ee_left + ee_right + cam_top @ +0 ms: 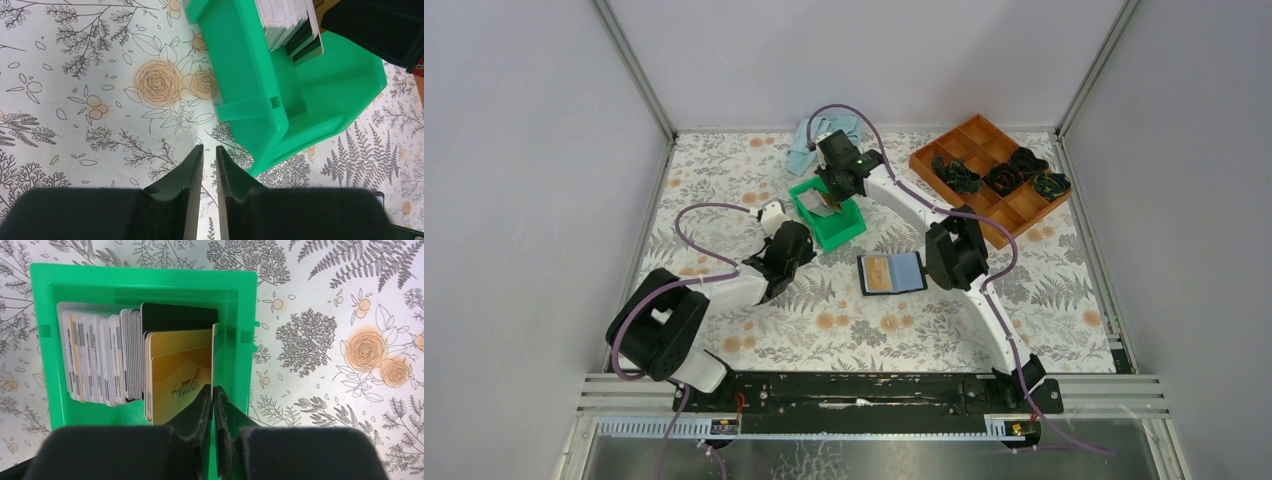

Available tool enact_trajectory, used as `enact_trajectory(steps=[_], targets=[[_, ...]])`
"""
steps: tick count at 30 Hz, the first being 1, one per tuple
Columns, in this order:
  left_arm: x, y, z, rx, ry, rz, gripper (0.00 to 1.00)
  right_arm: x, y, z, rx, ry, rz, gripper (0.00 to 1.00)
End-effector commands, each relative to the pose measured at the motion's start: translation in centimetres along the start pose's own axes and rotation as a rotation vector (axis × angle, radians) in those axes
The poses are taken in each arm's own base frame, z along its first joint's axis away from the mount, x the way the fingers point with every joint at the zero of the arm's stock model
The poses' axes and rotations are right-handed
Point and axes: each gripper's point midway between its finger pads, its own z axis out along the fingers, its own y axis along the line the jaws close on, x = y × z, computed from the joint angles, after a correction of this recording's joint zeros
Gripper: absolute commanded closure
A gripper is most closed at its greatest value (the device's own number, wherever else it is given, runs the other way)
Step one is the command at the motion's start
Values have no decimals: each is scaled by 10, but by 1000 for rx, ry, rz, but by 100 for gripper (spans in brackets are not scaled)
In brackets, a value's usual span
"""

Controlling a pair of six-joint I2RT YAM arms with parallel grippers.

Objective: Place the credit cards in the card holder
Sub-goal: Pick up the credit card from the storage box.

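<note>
A stack of credit cards stands on edge in the green bin, with gold cards at its right end. My right gripper reaches down into the bin and is shut on one thin credit card, seen edge-on against the bin's right wall. The black card holder lies open flat on the table, with a tan card in its left half. My left gripper hovers over the table just beside the bin; its jaws stand a narrow gap apart with nothing between them.
A brown compartment tray with dark green items sits at the back right. A light blue cloth lies behind the bin. Grey walls close in both sides and the back of the floral table.
</note>
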Motion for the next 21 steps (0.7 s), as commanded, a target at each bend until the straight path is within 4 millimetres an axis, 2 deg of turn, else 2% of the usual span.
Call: enact_trajectory(steps=[1,6,17,21], targets=[[-11,-7,4,26,-42,-30,78,-22,-9,-15,57,-62,-18,92],[-10,-7,4,25,-40,-33,78,-28,-12,-19,73,-83,-27,100],[-14,-6,1,22,-52,-36,78,-48,-10,-44,66,-175,-20,100],[-20,-9,-3,28,-63,-43,78,-53,-9,-59,55,-211,-8,100]])
